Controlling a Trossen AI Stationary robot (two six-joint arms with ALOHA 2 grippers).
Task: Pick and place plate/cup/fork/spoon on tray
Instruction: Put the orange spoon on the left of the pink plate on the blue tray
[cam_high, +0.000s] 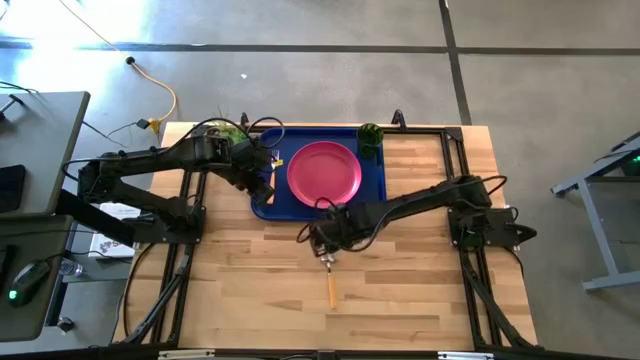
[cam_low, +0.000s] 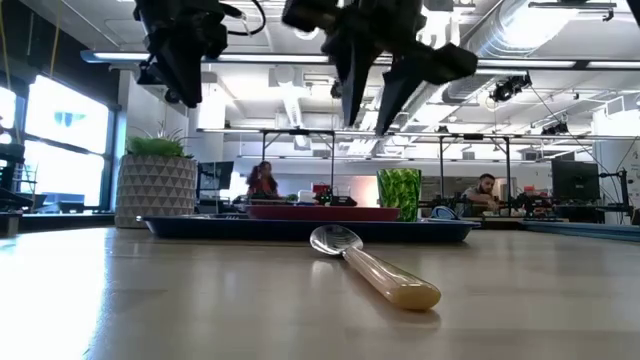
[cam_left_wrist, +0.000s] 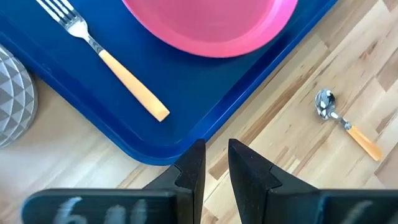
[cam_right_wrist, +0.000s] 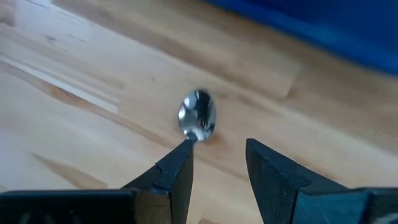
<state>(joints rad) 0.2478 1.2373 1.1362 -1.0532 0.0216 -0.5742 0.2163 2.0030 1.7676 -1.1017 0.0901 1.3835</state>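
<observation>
Jaws apart over shiny-bowled spoon

The high view looks straight down on the whole counter, from well above. The low view sits at counter-top height, facing level across the wood toward the room, with the spoon close at centre frame. The left wrist view looks down past its own claw at the tray corner; the spoon also shows at its right. The right wrist view hangs very near the spoon's bowl, centre frame.
</observation>
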